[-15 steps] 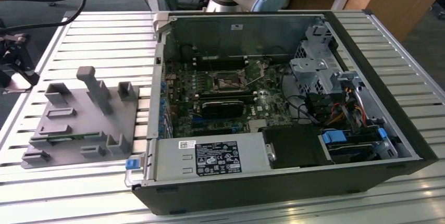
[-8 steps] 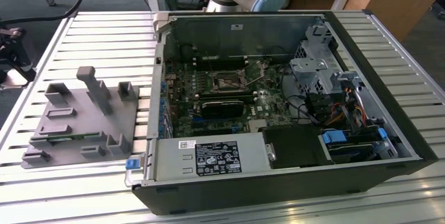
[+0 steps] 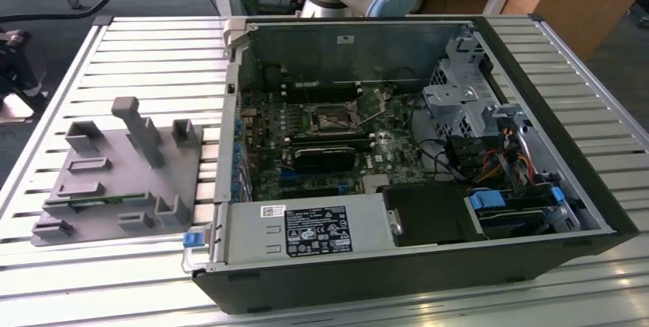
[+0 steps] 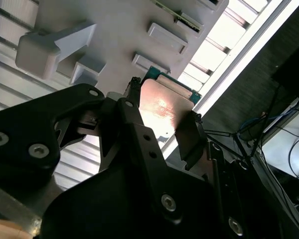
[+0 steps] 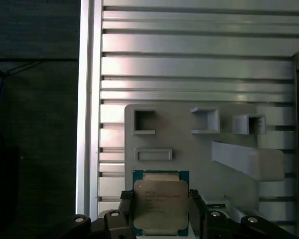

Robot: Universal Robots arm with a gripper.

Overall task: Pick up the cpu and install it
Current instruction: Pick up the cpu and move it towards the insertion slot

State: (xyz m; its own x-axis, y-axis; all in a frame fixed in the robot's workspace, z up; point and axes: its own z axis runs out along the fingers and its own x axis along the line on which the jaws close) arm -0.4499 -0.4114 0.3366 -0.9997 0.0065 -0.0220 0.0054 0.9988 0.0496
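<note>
While the installing part of the task is not yet begun, the stock is standing as follows, each item placed by the grey tray.

1. Table [image 3: 152,46]: slatted metal, carrying the tray and all else listed.
2. Computer case [image 3: 598,190]: lying open just beside the tray, to the exterior view's right of it, its board facing up.
3. Tray [image 5: 189,154]: grey, flat, with raised blocks and shallow pockets; it is serving as the pick-up station.
4. Pincer [image 5: 161,195]: hanging over the tray near one of its edges, narrow, its two black fingers [image 5: 127,206] pressing against opposite sides of the cpu in both wrist views. By my judgement it is gripping the chip.
5. Socket [image 3: 332,120]: black square frame on the board inside the case, well apart from the tray, and waiting for its chip.
6. Cpu [image 5: 161,204]: silvery top, green border, sitting level between the fingers at the tray. It is not resting in its pocket but hanging well clear of it.

Progress: the grasp is looking made; the carry to the case and the seating in the socket are remaining.
</note>
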